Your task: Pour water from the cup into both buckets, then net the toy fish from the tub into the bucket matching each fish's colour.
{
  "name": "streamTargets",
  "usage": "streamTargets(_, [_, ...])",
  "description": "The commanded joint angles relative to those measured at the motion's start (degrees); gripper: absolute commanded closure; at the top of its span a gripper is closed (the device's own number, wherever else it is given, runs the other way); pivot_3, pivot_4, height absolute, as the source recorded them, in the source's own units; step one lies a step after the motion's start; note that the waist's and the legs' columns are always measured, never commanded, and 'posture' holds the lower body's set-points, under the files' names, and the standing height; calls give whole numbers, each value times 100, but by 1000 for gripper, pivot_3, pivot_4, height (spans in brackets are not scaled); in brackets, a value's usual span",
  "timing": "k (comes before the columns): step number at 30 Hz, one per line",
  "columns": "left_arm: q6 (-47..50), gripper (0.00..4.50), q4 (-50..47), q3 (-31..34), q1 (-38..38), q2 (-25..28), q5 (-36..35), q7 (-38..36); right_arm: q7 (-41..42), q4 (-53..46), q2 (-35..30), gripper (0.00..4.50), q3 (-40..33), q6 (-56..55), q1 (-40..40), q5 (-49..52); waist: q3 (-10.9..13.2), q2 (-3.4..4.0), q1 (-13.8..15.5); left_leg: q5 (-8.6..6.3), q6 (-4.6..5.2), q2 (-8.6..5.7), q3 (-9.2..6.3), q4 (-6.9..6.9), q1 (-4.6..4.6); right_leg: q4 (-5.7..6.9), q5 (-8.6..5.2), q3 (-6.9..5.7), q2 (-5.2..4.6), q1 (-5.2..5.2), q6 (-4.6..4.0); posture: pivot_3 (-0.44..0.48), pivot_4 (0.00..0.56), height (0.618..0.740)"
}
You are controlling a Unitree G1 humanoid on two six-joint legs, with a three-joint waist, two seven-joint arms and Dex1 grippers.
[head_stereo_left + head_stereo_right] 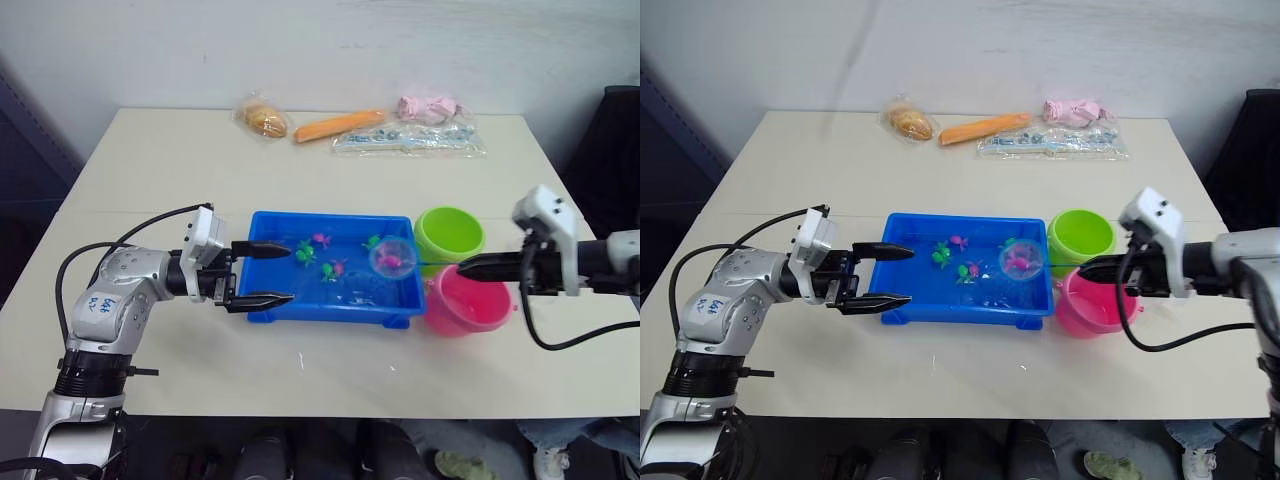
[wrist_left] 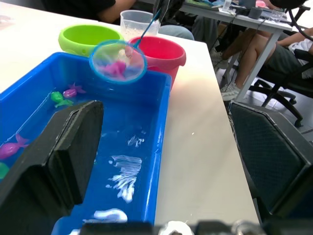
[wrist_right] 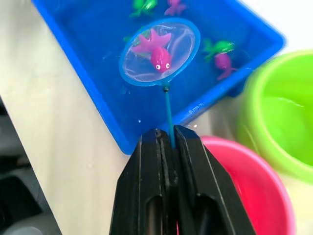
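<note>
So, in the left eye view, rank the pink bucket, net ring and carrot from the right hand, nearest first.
From the right hand:
1. Pink bucket, right beneath it.
2. Net ring, over the tub's right end, holding a pink fish.
3. Carrot, at the table's far edge.

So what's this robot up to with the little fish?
It's netting toy fish out of a blue tub. The right gripper is shut on the handle of a small net, which hangs over the tub's right end with a pink fish in it, close to the pink bucket and the green bucket. More fish, green and pink, are in the tub. The left gripper is open, its fingers well above the tub's left rim.
</note>
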Motion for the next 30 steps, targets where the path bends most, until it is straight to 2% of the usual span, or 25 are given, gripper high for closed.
streamTargets(1, [-43,68,-31,38,-159,-84,-150,-71,-192,-984,30,4500,-1505,599,714,506,0,0,24,0,0,-1,0,0,1,0,0,-1,1,1,0,0,150,740])
streamTargets(6, [-97,68,15,-62,-262,-280,-147,-109,-453,-1789,399,4500,-2936,889,1966,790,0,0,98,-1,1,-1,-2,0,7,-2,0,1,2,8,0,0,150,740])
streamTargets(9, [-82,68,19,-99,-293,-385,-145,-119,-534,-1938,691,4500,-3408,538,2476,941,0,0,101,-2,3,-7,-1,0,8,-5,1,3,3,11,1,0,150,740])
streamTargets(11, [-63,68,50,-181,-315,-507,-152,-136,-678,-2020,1164,4500,-3872,318,2903,1010,-1,-2,102,-2,4,-8,2,0,10,-4,1,9,3,11,2,0,150,740])
streamTargets(12, [-74,68,79,-244,-338,-597,-134,-143,-684,-2037,1389,4500,-3987,-153,3326,787,-1,-2,105,-2,3,-10,0,-1,15,-7,1,7,8,19,2,0,150,740])
streamTargets(14, [-84,68,108,-317,-369,-731,-117,-123,-538,-2187,1572,4500,-3943,-881,4206,396,-4,2,162,-2,3,-14,-1,-2,14,-11,1,7,9,20,2,0,150,740])
streamTargets(17, [-105,68,116,-353,-361,-802,-90,-121,-1152,-2077,1982,4500,-3959,-1462,4140,383,-4,2,85,-2,3,-19,-6,-6,18,-20,3,9,14,32,6,0,150,740])
streamTargets(23, [-166,68,116,-403,-308,-809,-37,-156,-1199,-1913,2092,4500,-3661,-2641,4855,47,-4,3,26,-2,4,-8,2,-5,46,-27,5,29,18,45,6,0,150,740])
streamTargets(26, [-192,68,95,-421,-284,-852,-24,-103,-1576,-1603,2407,4500,-3435,-3326,4870,-208,-4,3,34,-1,3,-5,1,-5,47,-27,4,29,18,46,5,0,150,740])
streamTargets(30, [-187,68,20,-423,-232,-865,-36,-41,-1772,-1340,2401,4500,-3153,-3841,4863,-408,-5,5,35,-1,5,-3,3,-5,47,-26,5,32,11,46,5,0,150,740])
